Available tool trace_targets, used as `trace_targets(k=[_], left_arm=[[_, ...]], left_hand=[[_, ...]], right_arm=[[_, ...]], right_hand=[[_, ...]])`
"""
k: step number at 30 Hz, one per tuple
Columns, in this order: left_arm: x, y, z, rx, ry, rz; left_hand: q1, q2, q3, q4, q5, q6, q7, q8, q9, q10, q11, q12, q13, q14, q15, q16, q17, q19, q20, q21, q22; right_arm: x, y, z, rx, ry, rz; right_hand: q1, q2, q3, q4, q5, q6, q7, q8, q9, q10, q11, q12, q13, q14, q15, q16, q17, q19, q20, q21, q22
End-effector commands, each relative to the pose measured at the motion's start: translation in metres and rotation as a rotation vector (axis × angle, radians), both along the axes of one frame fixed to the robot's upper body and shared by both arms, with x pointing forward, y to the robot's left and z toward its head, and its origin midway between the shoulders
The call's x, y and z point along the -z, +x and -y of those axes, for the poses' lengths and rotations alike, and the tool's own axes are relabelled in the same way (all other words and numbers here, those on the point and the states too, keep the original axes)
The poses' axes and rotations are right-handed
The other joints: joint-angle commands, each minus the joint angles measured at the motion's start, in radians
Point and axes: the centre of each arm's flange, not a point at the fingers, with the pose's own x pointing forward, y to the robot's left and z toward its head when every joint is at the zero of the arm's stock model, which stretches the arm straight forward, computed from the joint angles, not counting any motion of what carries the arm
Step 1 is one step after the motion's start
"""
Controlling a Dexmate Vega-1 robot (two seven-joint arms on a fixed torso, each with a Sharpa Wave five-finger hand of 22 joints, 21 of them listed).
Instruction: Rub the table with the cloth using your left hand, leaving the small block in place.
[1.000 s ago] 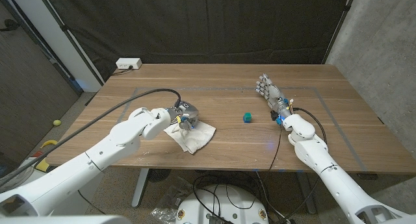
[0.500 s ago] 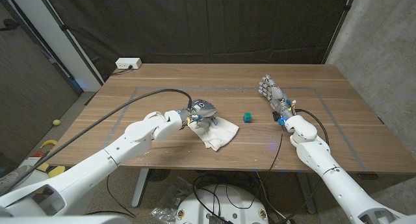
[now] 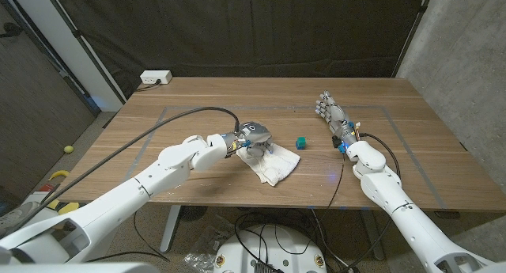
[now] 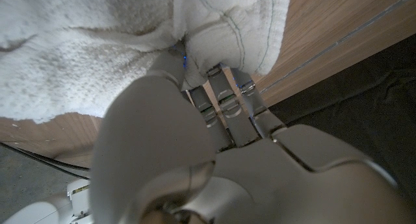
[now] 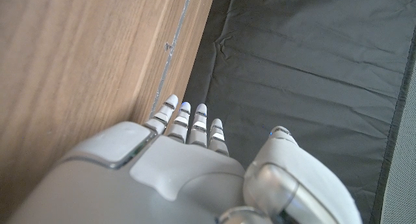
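White terry cloth (image 3: 273, 164) lies crumpled just below the middle of the head view, its long axis slanting from upper left to lower right, with the left hand (image 3: 251, 138) pressing down on its upper-left end, fingers curled into the fabric (the left wrist view shows them buried in it). To the right of those fingers, just beyond the cloth's far corner, sits the small block (image 3: 300, 142), teal and apart from the fabric. A rightward stroke would likely nudge it. Further right, the right hand (image 3: 330, 115) waits with fingers straight and together.

small block (image 3: 301, 142) just beside cloth (image 3: 274, 164) edge — only a narrow strip of table (image 3: 198, 99) between, right hand (image 3: 330, 115) near block's far side, open wood behind and left of left hand (image 3: 254, 135)
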Motion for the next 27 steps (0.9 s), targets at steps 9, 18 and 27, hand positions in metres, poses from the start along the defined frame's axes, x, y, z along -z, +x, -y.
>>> trace_targets(k=[9, 18, 27], left_arm=[[-0.001, -0.022, -0.056, -0.28, 0.122, -0.084], [-0.007, -0.031, -0.089, -0.448, 0.141, -0.032], [-0.008, -0.037, -0.096, -0.482, 0.142, 0.028]], left_hand=[[-0.003, 0.001, 0.011, 0.0, 0.005, 0.021, 0.009, 0.0, 0.003, 0.027, -0.015, 0.0, 0.092, 0.01, -0.045, -0.011, 0.005, -0.007, -0.022, 0.005, 0.001], [-0.004, 0.002, 0.014, 0.001, 0.004, 0.015, 0.009, -0.002, 0.009, 0.026, -0.015, -0.002, 0.095, 0.012, -0.045, -0.015, 0.008, -0.008, -0.023, 0.006, 0.001], [-0.005, 0.002, 0.016, 0.002, 0.004, 0.014, 0.008, -0.003, 0.013, 0.025, -0.016, -0.005, 0.098, 0.012, -0.045, -0.02, 0.01, -0.01, -0.024, 0.008, 0.001]], right_arm=[[-0.005, 0.007, -0.012, -0.032, -0.017, 0.004], [-0.008, 0.007, -0.014, -0.038, -0.027, 0.009], [-0.009, 0.007, -0.016, -0.045, -0.033, 0.011]], right_hand=[[-0.007, 0.002, 0.008, 0.003, -0.001, 0.006, 0.001, -0.003, 0.002, 0.007, 0.001, 0.004, 0.002, 0.002, 0.007, 0.003, 0.002, 0.001, 0.006, -0.004, 0.006], [-0.008, 0.002, 0.008, 0.003, -0.001, 0.006, 0.002, -0.003, 0.002, 0.008, 0.001, 0.004, 0.002, 0.001, 0.007, 0.003, 0.002, 0.001, 0.006, -0.005, 0.006], [-0.009, 0.002, 0.009, 0.002, -0.001, 0.006, 0.002, -0.003, 0.002, 0.007, 0.001, 0.003, 0.002, 0.003, 0.007, 0.003, 0.002, 0.002, 0.005, -0.006, 0.006]])
